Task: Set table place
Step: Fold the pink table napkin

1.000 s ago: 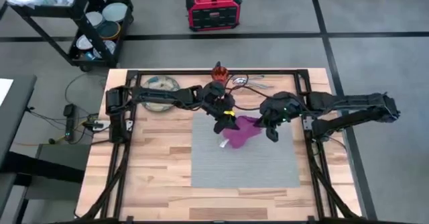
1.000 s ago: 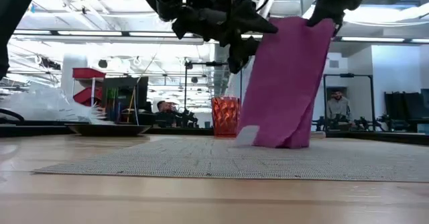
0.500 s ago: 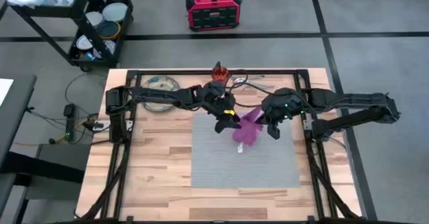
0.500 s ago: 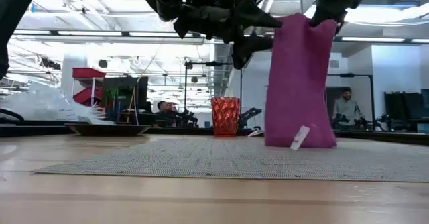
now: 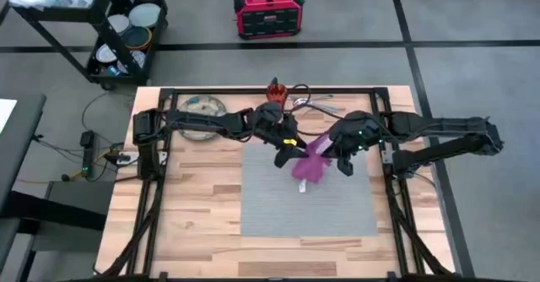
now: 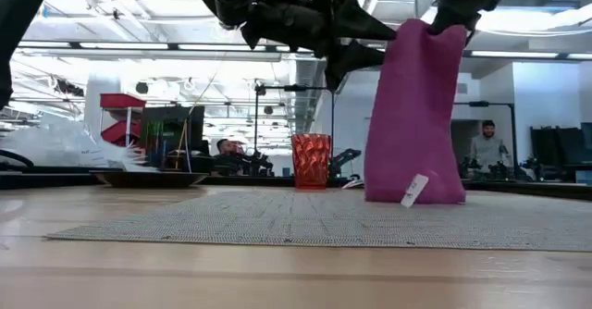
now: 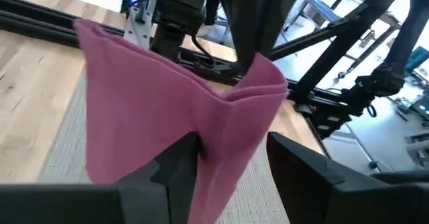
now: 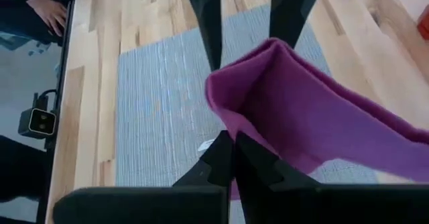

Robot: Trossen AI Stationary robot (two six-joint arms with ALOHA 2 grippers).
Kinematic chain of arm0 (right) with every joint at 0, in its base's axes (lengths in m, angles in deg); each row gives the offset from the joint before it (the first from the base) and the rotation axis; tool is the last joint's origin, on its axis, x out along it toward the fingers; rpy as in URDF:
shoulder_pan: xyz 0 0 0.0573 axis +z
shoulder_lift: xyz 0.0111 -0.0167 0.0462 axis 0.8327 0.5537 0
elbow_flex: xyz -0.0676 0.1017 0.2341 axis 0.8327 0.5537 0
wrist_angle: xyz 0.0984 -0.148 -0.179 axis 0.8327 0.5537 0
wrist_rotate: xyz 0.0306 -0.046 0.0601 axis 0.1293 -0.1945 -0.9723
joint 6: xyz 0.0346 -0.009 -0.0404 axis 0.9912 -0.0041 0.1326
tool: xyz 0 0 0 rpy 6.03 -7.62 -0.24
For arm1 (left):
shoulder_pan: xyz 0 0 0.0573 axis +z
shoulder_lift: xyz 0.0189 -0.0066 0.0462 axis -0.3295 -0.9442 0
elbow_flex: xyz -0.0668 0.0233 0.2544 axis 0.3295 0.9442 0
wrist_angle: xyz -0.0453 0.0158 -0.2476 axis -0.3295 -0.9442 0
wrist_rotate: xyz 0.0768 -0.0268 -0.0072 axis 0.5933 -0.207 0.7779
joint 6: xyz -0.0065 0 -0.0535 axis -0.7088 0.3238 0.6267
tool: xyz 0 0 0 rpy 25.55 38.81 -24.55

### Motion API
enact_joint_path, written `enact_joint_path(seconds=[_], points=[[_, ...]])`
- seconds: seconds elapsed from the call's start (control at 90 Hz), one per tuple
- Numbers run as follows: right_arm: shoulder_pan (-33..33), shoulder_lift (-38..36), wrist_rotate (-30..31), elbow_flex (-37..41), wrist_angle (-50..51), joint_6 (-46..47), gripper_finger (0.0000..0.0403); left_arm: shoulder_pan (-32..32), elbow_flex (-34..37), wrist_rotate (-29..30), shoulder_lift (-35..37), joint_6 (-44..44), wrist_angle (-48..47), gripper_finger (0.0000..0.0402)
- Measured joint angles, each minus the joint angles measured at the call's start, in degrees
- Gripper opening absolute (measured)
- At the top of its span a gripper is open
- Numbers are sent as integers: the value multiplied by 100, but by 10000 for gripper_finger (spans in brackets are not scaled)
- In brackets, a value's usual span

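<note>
Magenta napkin (image 6: 413,115) hanging over grey mat (image 5: 278,210), right gripper (image 8: 232,158) pinching it, left gripper (image 7: 231,158) spread around it, orange-red cup (image 6: 311,161) behind

Napkin (image 5: 310,165): magenta cloth, hanging upright over the far part of the mat (image 5: 308,199), lower edge touching it, small white tag near the bottom. Mat: grey, woven, rectangular, flat on the light wooden table (image 5: 194,214). Orange-red cup (image 6: 311,161) upright beyond the mat's far edge. Grey-green plate (image 5: 201,106) at the table's far left. Steel cutlery (image 5: 321,105) just right of the cup.
</note>
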Motion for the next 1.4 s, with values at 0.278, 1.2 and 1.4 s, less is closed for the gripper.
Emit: enact_joint_path(seconds=[0.278, 1.2, 1.4], points=[[1, 0, -15, 2, 25, 47, 0, 61, 0, 53, 0, -173, -431, 184], [-104, 2, -191, 4, -495, 54, 0, -34, -74, -38, -108, 21, 474, 221], [-116, 53, -341, 4, -767, 59, 0, -68, -81, 83, -109, -111, 366, 222]])
